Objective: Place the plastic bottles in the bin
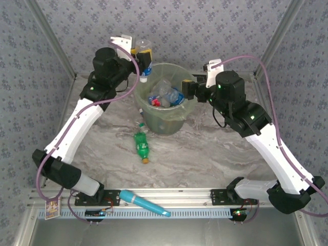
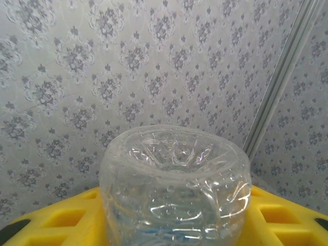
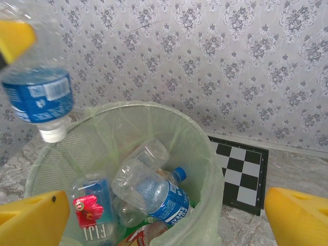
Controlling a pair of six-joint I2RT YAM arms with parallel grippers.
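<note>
My left gripper is shut on a clear plastic bottle with a blue label. The bottle hangs cap down above the far left rim of the pale-green bin. In the left wrist view the bottle's base sits between my yellow fingers. The right wrist view has the same bottle over the lined bin, which holds several bottles. My right gripper stands open at the bin's right rim with nothing between its fingers. A green bottle lies on the table in front of the bin.
A teal marker-like stick lies on the rail at the near edge. A black-and-white checkerboard lies on the table behind the bin. Patterned walls close in the back and both sides.
</note>
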